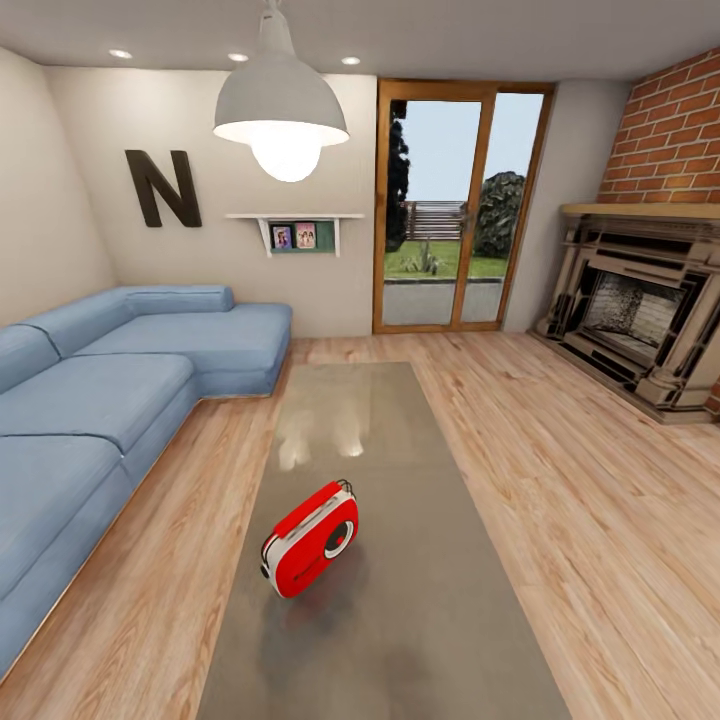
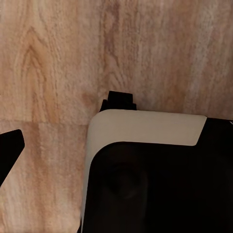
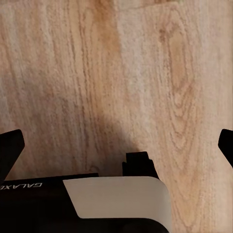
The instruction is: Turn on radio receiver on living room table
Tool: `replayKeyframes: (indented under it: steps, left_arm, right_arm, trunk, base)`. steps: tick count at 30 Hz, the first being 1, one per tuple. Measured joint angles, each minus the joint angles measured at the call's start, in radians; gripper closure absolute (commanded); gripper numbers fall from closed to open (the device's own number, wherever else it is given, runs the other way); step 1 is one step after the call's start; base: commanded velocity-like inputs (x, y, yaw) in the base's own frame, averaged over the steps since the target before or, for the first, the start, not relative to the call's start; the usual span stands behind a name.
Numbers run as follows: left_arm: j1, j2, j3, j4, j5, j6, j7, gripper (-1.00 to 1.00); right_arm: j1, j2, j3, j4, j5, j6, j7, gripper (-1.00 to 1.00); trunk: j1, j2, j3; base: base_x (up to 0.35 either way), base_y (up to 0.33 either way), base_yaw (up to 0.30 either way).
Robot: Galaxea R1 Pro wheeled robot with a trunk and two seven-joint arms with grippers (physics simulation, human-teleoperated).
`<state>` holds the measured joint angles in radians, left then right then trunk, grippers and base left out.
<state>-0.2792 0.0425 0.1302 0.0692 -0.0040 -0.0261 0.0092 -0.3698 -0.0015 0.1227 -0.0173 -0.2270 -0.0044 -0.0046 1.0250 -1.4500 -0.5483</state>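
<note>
Starting at the claws: the right gripper (image 3: pixel 116 145) is sitting wide apart, one dark fingertip (image 3: pixel 10 148) poking in at each edge of its wrist view, nothing between them, so it's released and empty. The left gripper I honestly can't call, since only one dark fingertip (image 2: pixel 9 148) is showing in its wrist view and the other side is covered by the robot's own white-and-black body. Both wrist cameras are staring down at the plank floor (image 3: pixel 121 73), so the arms are hanging low, nowhere near the job.

Moving outward, the radio receiver (image 1: pixel 311 540) is standing on the table (image 1: pixel 420 620) toward its near end, tilted, dial facing right and a bit toward the camera. The table is running away down the living room between the blue sofa (image 1: pixel 100 400) and the fireplace (image 1: pixel 630 320).

What's worrying me: that radio is looking small and light and it's balancing on a slick glossy top. Poking the dial from the side is probably going to shove or tip it instead of switching it on. Also the arms are coming up from below table height, so clipping the table edge on the way is a real risk
</note>
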Motion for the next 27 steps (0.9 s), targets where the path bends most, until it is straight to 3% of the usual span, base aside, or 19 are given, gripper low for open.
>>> replayKeyframes:
  steps: [7,16,17,20,21,22,27]
  left_arm:
    - [0.0,-0.006,0.001,-0.003,-0.001,0.0,0.0,-1.0]
    - [0.0,-0.043,0.002,-0.004,-0.002,0.031,0.001,-1.0]
    - [0.0,-0.052,0.004,-0.029,-0.003,0.142,0.0,-1.0]
    - [0.0,-0.055,0.003,-0.09,-0.002,0.215,0.0,-1.0]
    - [0.0,-0.057,0.003,-0.127,-0.002,0.25,0.0,-1.0]
    - [-0.001,-0.062,0.003,-0.218,-0.002,0.332,0.0,-1.0]
    - [0.0,-0.086,0.002,-0.395,-0.002,0.484,0.0,-1.0]
  right_arm:
    - [0.0,0.002,0.0,-0.001,0.0,0.0,-0.001,-1.0]
    - [0.0,0.005,0.0,-0.001,0.0,0.001,-0.003,-1.0]
    - [0.0,0.009,0.0,-0.002,0.0,0.002,-0.003,-1.0]
    - [0.0,0.009,0.0,-0.003,0.0,0.007,-0.003,-1.0]
    - [0.0,0.009,-0.001,-0.004,0.0,0.016,-0.003,-1.0]
    - [0.0,0.008,-0.001,-0.008,-0.001,0.059,-0.003,-1.0]
    - [0.0,0.006,-0.003,-0.017,-0.002,0.123,-0.003,-1.0]
  trunk:
    - [0.0,0.0,0.0]
    - [0.0,0.0,0.0]
    - [0.0,0.0,0.0]
    - [0.0,0.0,0.0]
    - [0.0,0.0,0.0]
    - [0.0,0.0,0.0]
    - [0.0,0.0,0.0]
  base:
    - [0.0,0.0,0.0]
    - [0.0,0.0,0.0]
    - [0.0,0.0,0.0]
    - [0.0,0.0,0.0]
    - [0.0,0.0,0.0]
    - [0.0,0.0,0.0]
    - [0.0,0.0,0.0]
